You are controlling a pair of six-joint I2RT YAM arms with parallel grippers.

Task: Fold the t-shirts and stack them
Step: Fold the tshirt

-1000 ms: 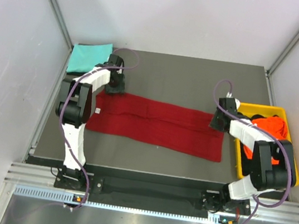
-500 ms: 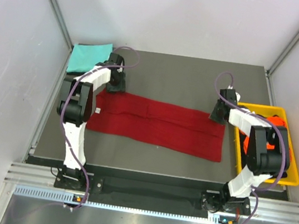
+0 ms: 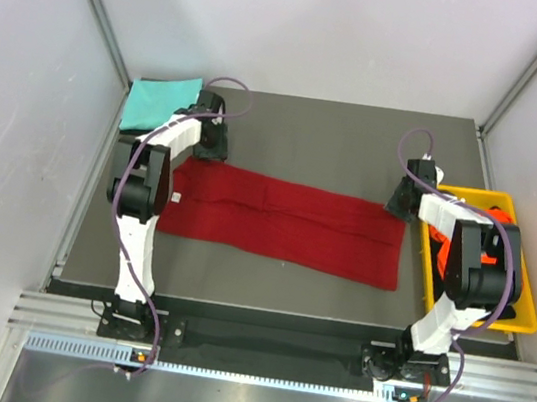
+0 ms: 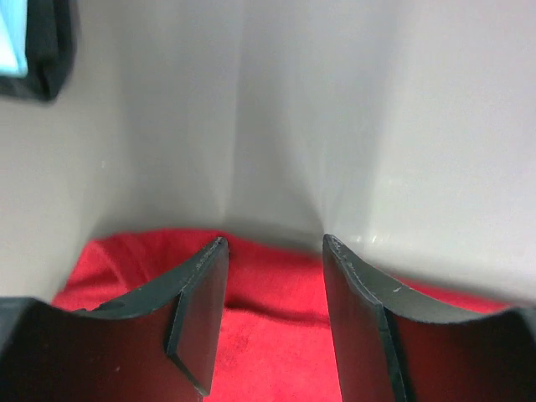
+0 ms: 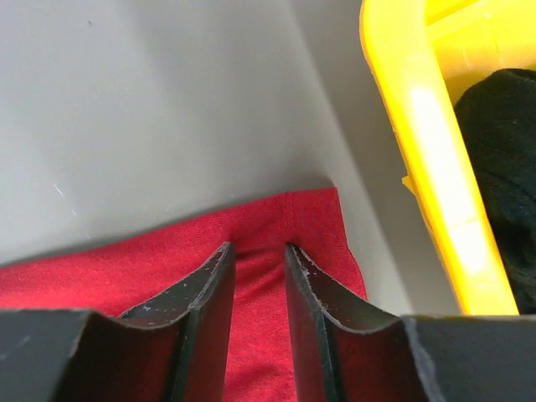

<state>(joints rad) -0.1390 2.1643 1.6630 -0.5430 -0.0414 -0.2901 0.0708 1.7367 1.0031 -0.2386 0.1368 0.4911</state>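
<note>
Red cloth nearest: the dark red t-shirt (image 3: 286, 222) lies flat across the counter (image 3: 318, 138) as a long strip, narrowed but not yet folded short. At its far corners the left tool (image 4: 272, 243) gapes wide and empty, while the right tool (image 5: 260, 247) has its jaws slightly apart, pinching nothing. The orange t-shirt (image 3: 492, 224) and black t-shirt (image 5: 502, 126) sit unfolded in the yellow bin (image 3: 519, 319). Farthest, the folded teal t-shirt (image 3: 157, 101) lies on a folded black one.
</note>
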